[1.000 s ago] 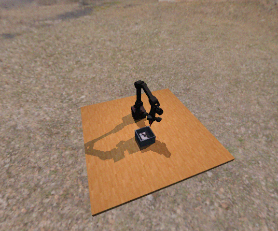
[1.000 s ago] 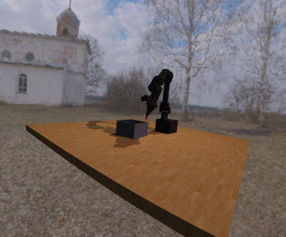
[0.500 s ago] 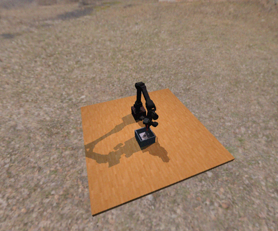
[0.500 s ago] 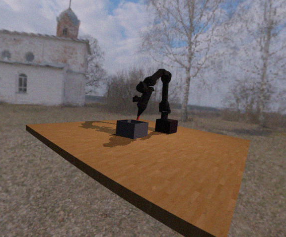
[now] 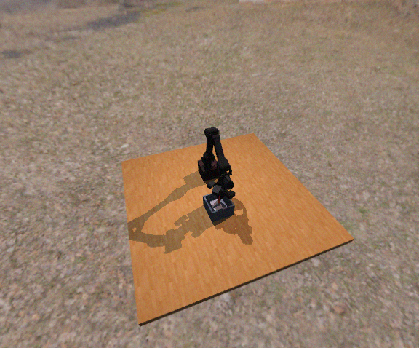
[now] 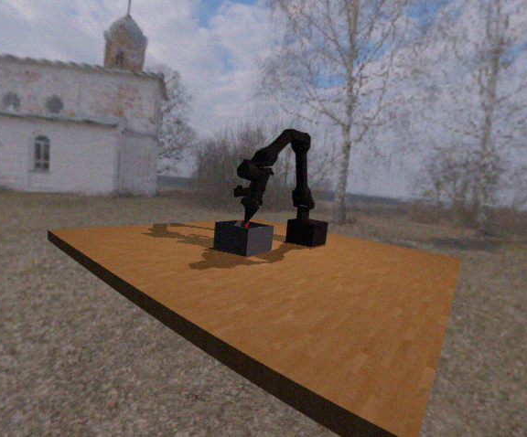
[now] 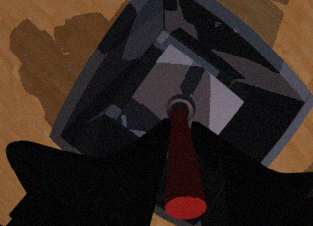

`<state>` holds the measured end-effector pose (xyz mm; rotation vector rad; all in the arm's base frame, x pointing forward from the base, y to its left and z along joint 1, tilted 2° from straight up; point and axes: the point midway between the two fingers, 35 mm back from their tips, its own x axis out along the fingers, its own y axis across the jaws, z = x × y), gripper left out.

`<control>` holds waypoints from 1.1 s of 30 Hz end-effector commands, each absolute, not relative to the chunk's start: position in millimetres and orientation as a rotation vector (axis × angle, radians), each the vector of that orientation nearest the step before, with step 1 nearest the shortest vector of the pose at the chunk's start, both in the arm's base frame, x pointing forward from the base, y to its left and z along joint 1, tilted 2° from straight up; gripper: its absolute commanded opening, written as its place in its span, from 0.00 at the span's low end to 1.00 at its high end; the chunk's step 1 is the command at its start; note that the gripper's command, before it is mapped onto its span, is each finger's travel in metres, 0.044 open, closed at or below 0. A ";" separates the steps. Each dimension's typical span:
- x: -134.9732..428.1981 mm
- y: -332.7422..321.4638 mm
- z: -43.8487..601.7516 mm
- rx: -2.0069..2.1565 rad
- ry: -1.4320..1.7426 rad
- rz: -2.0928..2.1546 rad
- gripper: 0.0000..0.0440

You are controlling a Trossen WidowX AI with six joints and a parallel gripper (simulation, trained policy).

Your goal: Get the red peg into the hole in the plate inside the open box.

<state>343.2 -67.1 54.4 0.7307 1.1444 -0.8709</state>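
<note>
My gripper [image 7: 180, 126] [image 5: 220, 194] [image 6: 248, 216] is shut on the red peg [image 7: 183, 164] [image 5: 220, 196] [image 6: 245, 224]. The peg points straight down over the open dark box [image 5: 221, 213] [image 6: 242, 239] [image 7: 99, 96]. In the wrist view the peg's far tip lines up with the round hole [image 7: 180, 104] in the pale plate [image 7: 220, 104] at the box's bottom. In the exterior view the peg's tip is at about the level of the box's rim. I cannot tell how far the tip is above the plate.
The box stands on a wooden board [image 5: 187, 269] [image 6: 339, 310] just in front of the arm's base [image 5: 206, 169] [image 6: 306, 231]. The box's four walls ring the plate closely. Rough ground lies around the board.
</note>
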 end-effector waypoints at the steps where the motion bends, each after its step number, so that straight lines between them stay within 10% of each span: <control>1: 345.4 -70.1 42.8 0.724 1.168 -0.864 0.15; 23: 390.1 -104.7 40.0 0.630 1.165 -0.832 0.98; 33: 414.4 -133.3 57.6 0.632 1.049 -0.845 1.00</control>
